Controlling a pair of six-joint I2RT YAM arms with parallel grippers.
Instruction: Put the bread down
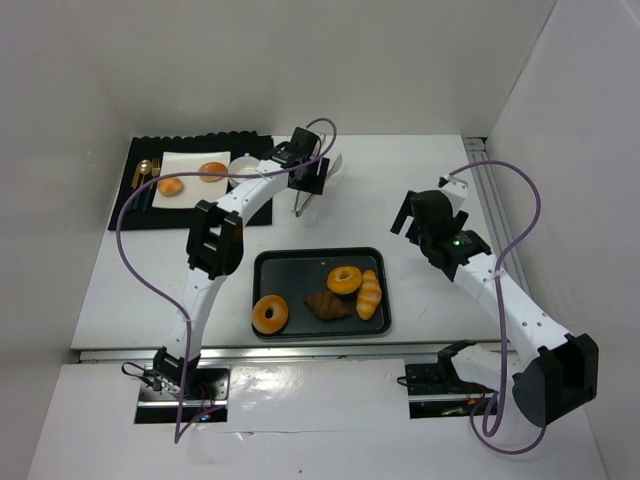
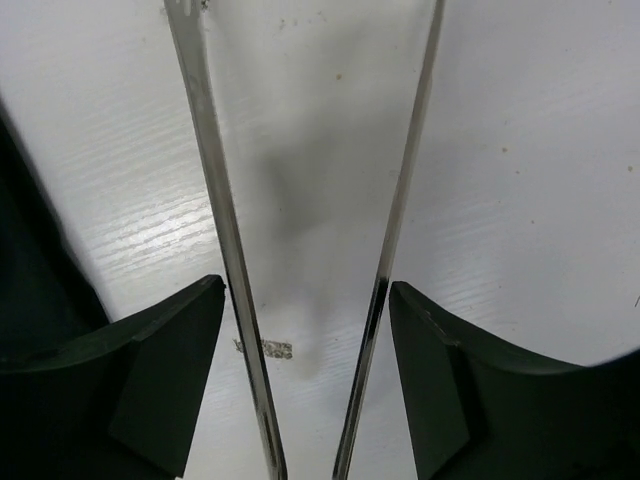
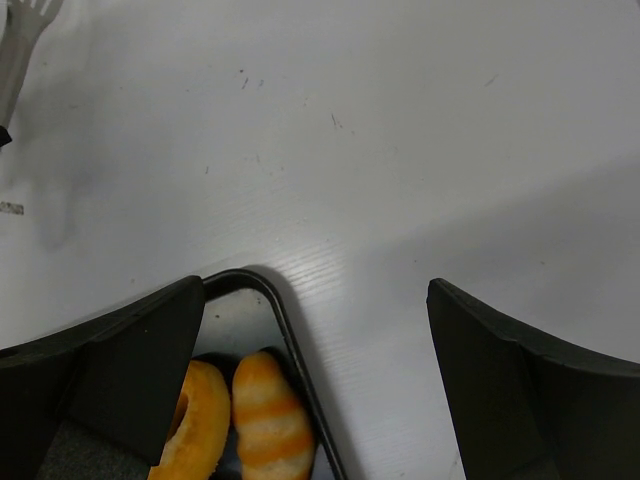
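Bread buns [image 1: 171,186] sat on the white napkin [image 1: 185,160], apparently already placed. The left pincer [image 2: 305,330] was releasing metal tongs [image 2: 215,200] for handling them; the right pincer [image 3: 315,310] hung released.

Right gripper [image 3: 315,292]: dark fingers spread wide over white wood-grain table [image 3: 420,150]. Rounded corner of black raised-rim tray [image 3: 291,330] between fingers, close to one finger. In tray: golden ring donut [image 3: 196,420] partly hidden behind that finger, orange-striped pale roll [image 3: 270,425] just beside it. Silvery fork-tipped tongs [image 3: 22,22] far ahead, same side.
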